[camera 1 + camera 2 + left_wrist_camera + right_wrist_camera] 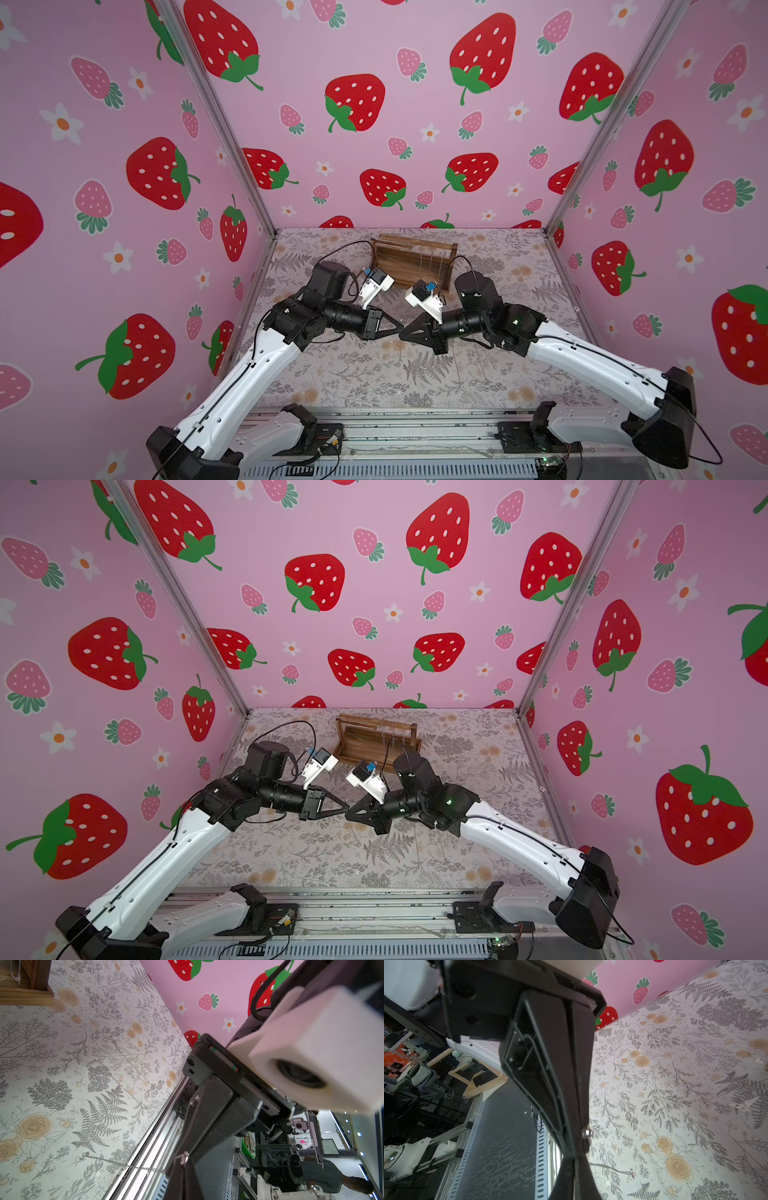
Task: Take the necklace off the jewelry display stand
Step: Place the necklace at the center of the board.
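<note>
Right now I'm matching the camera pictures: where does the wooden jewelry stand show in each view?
In both top views: jewelry stand at the far middle of the floral table cover.
Left wrist: only a corner of its base and one upright, at the picture's edge.
Right wrist: not in it.
Shared landmark: the floral table cover.

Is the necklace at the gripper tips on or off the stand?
Off: the necklace dangles from the left gripper and right gripper, shut tip to tip, well clear of the jewelry display stand.

table cloth [415,374]: gray leaves, yellow flowers | walls [374,124]: pink, red strawberries | front edge: metal rail [415,432] | past it: a person [332,1176]
</note>
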